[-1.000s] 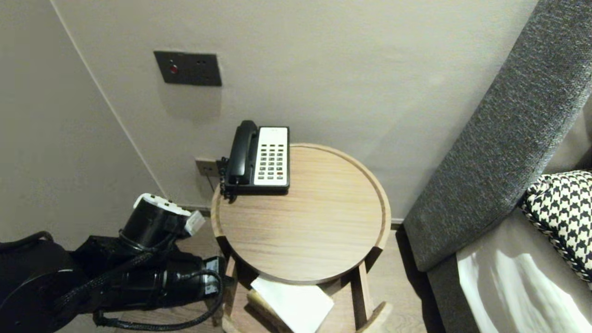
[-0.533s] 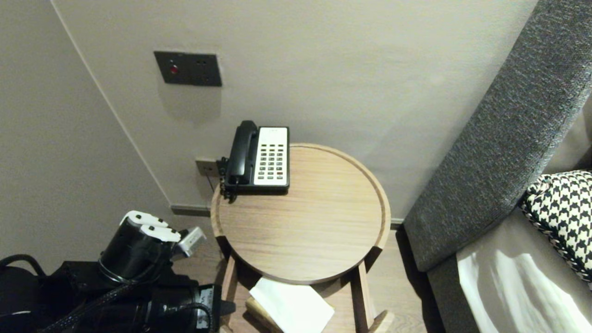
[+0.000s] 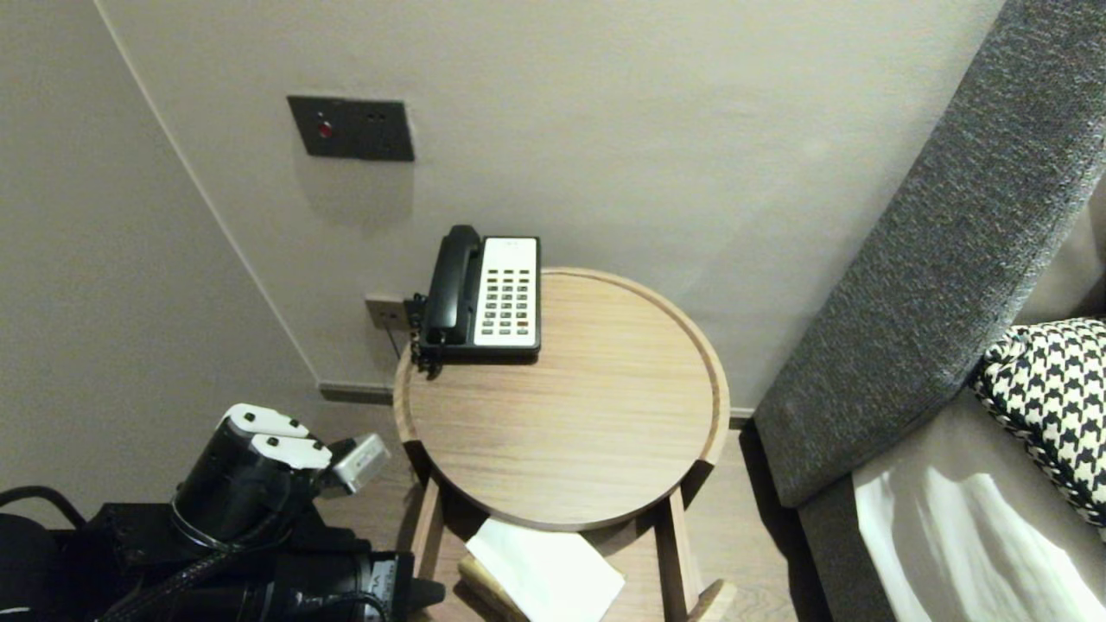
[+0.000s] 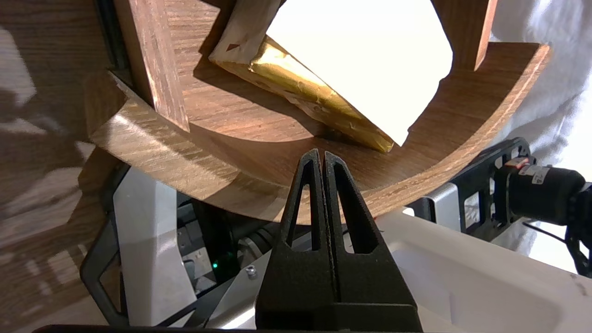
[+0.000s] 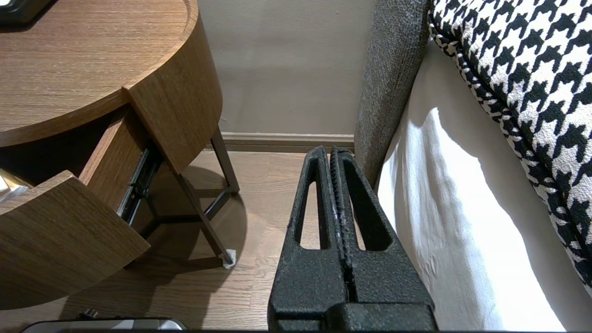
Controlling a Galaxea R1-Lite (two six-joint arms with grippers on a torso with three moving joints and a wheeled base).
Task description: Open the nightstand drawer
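A round wooden side table [image 3: 562, 415] has its curved drawer [image 4: 208, 171] pulled open below the top. Inside the drawer lies a gold-edged book [image 4: 323, 99] under a white sheet of paper [image 4: 360, 60], and the paper [image 3: 544, 566] also shows in the head view. My left gripper [image 4: 321, 155] is shut and empty, just outside the drawer's curved front, tips pointing at it. The left arm [image 3: 251, 466] sits low at the table's left. My right gripper [image 5: 329, 150] is shut and empty, parked above the wooden floor between the table and the bed.
A black and white telephone [image 3: 484, 294] stands at the table's back edge against the wall. A grey upholstered headboard [image 3: 933, 259], a houndstooth pillow [image 3: 1050, 389] and white bedding [image 3: 950, 536] fill the right side. A dark switch panel [image 3: 350, 128] is on the wall.
My left arm has drawn back and down towards the lower left, away from the table's edge. The drawer stays open. The right arm has not moved.
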